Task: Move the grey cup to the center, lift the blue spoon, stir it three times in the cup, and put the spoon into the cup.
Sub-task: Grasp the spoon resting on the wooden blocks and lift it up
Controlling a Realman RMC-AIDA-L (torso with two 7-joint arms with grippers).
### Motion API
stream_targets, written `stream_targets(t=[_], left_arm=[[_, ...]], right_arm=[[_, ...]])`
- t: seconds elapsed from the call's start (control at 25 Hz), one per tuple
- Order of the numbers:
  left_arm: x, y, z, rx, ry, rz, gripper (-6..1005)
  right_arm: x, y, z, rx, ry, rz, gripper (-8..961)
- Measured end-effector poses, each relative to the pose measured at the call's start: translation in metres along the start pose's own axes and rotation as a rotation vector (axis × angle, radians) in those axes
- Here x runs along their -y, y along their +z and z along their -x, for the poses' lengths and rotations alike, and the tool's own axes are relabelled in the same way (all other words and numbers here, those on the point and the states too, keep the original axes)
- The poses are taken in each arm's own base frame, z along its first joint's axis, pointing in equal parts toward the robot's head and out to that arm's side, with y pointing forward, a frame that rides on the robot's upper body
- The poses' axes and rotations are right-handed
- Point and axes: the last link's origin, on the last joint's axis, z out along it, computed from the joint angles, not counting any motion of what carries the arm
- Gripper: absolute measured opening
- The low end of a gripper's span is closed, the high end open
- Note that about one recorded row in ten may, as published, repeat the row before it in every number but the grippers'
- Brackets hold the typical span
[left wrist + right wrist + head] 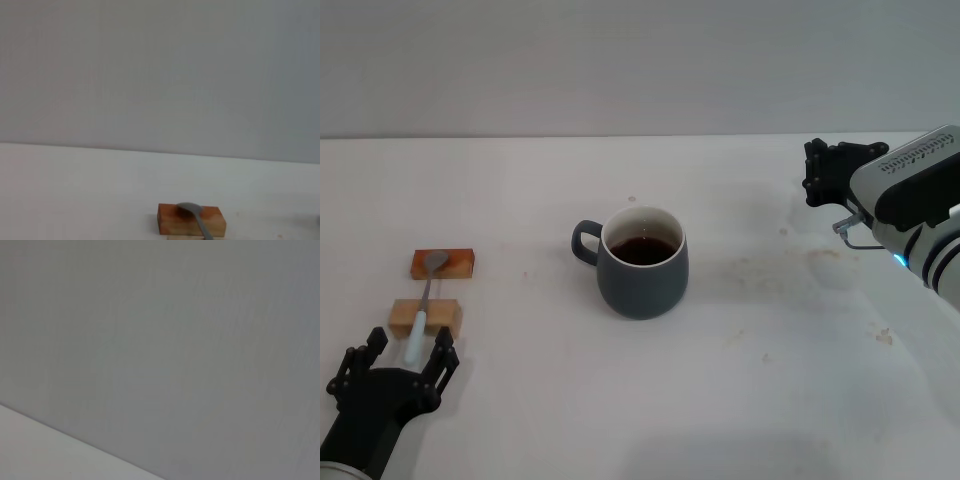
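Observation:
The grey cup (642, 262) stands upright mid-table with dark liquid inside and its handle pointing left. At the far left, the blue spoon (423, 305) lies across two wooden blocks, its metal bowl on the reddish block (443, 264) and its pale blue handle over the lighter block (425, 317). My left gripper (408, 352) is open at the handle's near end, a finger on either side of it. The left wrist view shows the spoon (190, 208) on the reddish block (172, 220). My right gripper (835, 172) hangs raised at the far right, away from the cup.
The white table (770, 380) has faint stains to the right of the cup. A plain grey wall (640, 60) backs the table. The right wrist view shows only the wall (175, 340) and a corner of the table (30, 450).

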Motion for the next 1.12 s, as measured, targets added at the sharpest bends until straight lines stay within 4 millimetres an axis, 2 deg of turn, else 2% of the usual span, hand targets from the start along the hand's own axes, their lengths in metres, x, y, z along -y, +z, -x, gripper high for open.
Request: stream_targets(t=[1.12], left_arm=[[0.0073,0.0051,0.0080,0.026,0.018,-0.008,626]], right_arm=[[-0.0013,0.0025,0.0041,0.008,-0.003,0.005,32]])
